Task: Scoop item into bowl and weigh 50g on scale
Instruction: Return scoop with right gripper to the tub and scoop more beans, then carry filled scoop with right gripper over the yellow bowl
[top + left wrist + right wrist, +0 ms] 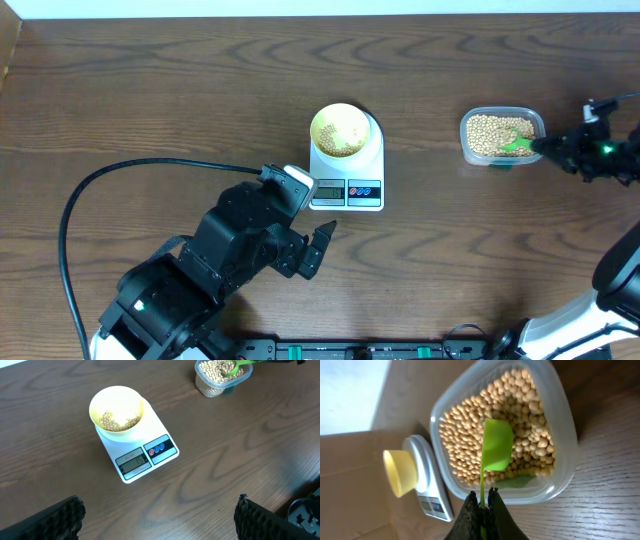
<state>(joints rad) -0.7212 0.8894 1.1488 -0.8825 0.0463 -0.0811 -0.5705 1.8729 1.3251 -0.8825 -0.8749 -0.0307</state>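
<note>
Low in the overhead frame, left gripper (pixel 159 522) spread wide, empty. At centre, bowl (pixel 117 435) on the scale (pixel 157 425), thinly layered with beans (pixel 117 421); reading about 15. Upper right, right gripper (pixel 481 505) clamped on green scoop (pixel 496 445) in the tub (pixel 560 415): partly filled, more scooping likely needed.

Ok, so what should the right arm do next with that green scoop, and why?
Probably push the green scoop deeper into the beans and lift out a load. The right gripper is shut on its handle, the scoop sits in the clear tub, and the bowl on the scale holds only a thin layer.
</note>
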